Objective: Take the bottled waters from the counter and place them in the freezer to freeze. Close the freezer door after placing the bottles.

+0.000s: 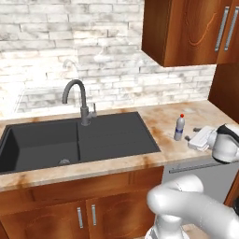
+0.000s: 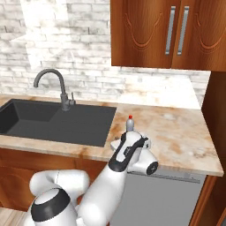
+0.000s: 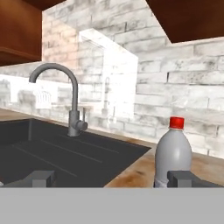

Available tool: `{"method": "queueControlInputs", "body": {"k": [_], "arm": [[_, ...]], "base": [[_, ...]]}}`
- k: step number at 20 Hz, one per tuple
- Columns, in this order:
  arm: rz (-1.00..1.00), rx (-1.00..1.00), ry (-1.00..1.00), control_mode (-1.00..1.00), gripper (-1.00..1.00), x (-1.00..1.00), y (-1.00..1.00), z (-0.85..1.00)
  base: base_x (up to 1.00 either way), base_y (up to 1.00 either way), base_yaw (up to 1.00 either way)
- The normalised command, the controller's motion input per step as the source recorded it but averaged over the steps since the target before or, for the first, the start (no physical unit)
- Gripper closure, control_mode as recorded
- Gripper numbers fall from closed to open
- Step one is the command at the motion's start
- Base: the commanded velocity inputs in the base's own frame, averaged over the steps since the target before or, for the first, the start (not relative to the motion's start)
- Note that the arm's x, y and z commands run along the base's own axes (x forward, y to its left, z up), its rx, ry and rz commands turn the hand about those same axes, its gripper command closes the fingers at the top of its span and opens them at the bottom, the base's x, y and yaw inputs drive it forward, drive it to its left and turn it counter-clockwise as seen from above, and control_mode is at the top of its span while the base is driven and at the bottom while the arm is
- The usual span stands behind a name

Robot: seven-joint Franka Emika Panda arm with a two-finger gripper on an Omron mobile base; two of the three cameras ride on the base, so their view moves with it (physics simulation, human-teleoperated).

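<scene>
Gripper (image 3: 113, 178), jaws spread wide and empty, sits level with the red-capped bottle (image 3: 173, 155) standing upright on the counter (image 1: 161, 123) beside the sink (image 1: 74, 140); judgement: shift sideways to centre the bottle between fingers before closing.

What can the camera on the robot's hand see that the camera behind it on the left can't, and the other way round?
Hand view alone: a close look at the two dark fingertips, wide apart, low in the picture, with the grey bottle just ahead of the right-hand tip.

Left base view alone: the robot's white arm, the wooden cabinet doors under the counter, and the silver handles on the upper cabinet.

Both: the red-capped bottle, the black sink, the grey faucet and the brick wall.
</scene>
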Motion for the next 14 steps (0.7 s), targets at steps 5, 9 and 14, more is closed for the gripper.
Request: {"method": "queueControlInputs", "body": {"k": [5,9,14], "arm": [[0.0,0.0,0.0,-1.0,-1.0,0.44,-0.01,0.0],[0.0,0.0,0.0,-1.0,-1.0,0.21,-0.15,0.0],[0.0,0.0,0.0,-1.0,-1.0,0.12,-0.12,0.0]], "base": [[0.0,0.0,0.0],[0.0,0.0,0.0],[0.0,0.0,0.0]]}}
